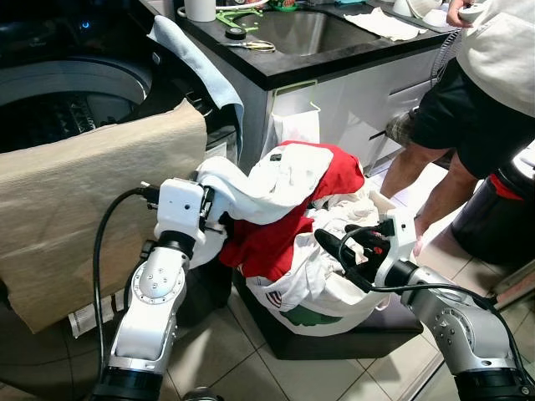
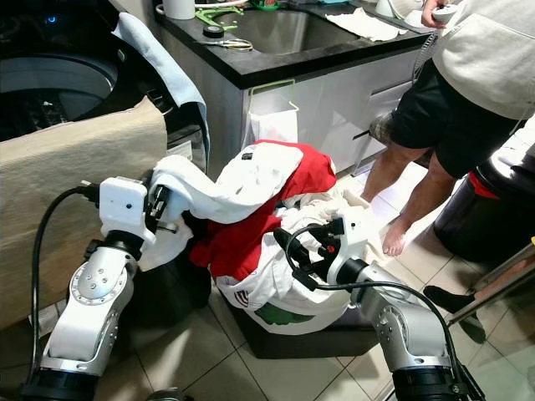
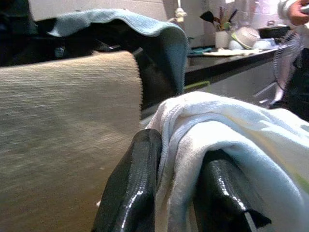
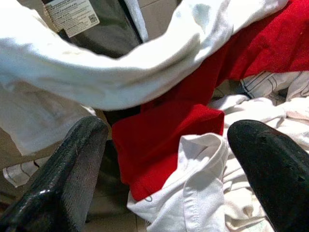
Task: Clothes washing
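Your left gripper is clenching a fold of the white garment, which is bunching between its fingers in the left wrist view. That is why the cloth is stretching in an arc from the pile toward the washing machine at your 10 o'clock instead of lying slack. The red garment is draping under it, looking loose, so you are probably lifting only the white one.

The laundry basket is sitting on a low black box at your 12 o'clock, heaped with whites, keeping the load within reach of both arms. Your right gripper is hovering at 2 o'clock over the heap, its jaws released and empty.

A tan mat is hanging over the washer's front edge, and a blue towel is draping beside it. A person is standing at the counter at 1 o'clock.
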Available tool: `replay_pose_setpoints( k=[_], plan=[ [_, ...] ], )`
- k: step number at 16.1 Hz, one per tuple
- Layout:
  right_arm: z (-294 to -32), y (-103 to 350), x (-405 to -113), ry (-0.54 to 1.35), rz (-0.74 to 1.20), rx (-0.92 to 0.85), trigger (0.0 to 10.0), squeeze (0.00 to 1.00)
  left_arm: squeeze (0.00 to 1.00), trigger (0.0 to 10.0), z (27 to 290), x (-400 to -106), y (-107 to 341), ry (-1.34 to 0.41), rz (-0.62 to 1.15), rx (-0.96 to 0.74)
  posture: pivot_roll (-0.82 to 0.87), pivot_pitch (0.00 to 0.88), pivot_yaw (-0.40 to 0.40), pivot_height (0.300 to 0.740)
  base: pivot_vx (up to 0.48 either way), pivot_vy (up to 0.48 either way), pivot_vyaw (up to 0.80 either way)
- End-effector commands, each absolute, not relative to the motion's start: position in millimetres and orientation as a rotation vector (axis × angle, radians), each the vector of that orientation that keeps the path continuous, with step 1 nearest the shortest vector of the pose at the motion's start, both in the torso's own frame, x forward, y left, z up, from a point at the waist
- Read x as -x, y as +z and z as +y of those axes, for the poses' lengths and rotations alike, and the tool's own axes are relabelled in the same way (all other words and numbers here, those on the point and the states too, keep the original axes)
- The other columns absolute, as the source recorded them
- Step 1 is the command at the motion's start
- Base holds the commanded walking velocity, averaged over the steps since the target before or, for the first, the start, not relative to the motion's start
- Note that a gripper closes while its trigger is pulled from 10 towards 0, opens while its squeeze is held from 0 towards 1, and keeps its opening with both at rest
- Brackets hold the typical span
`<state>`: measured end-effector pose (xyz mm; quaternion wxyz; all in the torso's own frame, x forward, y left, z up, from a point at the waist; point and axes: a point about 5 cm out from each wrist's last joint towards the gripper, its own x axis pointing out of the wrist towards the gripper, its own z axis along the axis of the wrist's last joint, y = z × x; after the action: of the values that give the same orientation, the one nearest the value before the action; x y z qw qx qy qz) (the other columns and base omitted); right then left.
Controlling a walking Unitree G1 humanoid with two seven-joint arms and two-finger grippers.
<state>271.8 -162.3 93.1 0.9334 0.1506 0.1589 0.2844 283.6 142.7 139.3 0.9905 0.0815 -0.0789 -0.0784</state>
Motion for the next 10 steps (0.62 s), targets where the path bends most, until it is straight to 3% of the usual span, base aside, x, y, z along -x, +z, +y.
replay_pose_setpoints(
  k=[1,5,10],
  plan=[
    [-165,93,-274,0.577,0.325,-0.292,10.0,0.0,0.0,0.0,138,-284,145,-0.175,-0.175,-0.149,0.1,0.0,-0.068,0.74,0.0,0.0,0.0],
    [-163,89,-274,0.56,0.323,-0.252,10.0,0.0,0.0,0.0,132,-283,147,-0.203,-0.166,-0.102,0.1,0.0,-0.065,0.74,0.0,0.0,0.0],
    [-164,85,-276,0.55,0.328,-0.219,10.0,0.0,0.0,0.0,130,-296,197,-0.185,-0.304,-0.011,0.11,0.0,-0.066,0.74,0.0,0.0,0.0]
  ],
)
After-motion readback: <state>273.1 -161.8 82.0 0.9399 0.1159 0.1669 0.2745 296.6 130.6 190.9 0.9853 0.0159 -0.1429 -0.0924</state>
